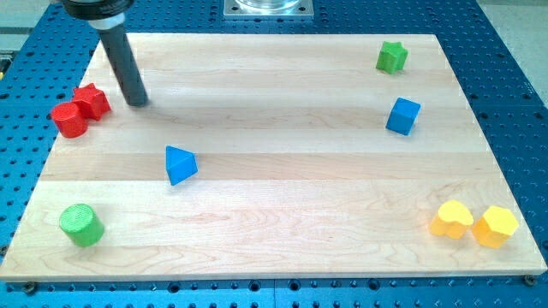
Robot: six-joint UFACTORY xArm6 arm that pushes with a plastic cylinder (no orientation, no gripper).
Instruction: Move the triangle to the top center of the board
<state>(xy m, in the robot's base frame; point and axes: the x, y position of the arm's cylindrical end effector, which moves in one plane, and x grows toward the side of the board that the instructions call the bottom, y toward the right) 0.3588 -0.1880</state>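
The blue triangle block (180, 164) lies on the wooden board (274, 128), left of the middle. My tip (138, 102) rests on the board in the upper left, above and to the left of the triangle, with a clear gap between them. It stands just to the right of the two red blocks.
A red star block (92, 101) and a red cylinder (69, 120) touch each other at the left edge. A green cylinder (81, 226) sits bottom left. A green star (392, 56) and a blue cube (402, 115) are upper right. Two yellow blocks (451, 219) (497, 226) sit bottom right.
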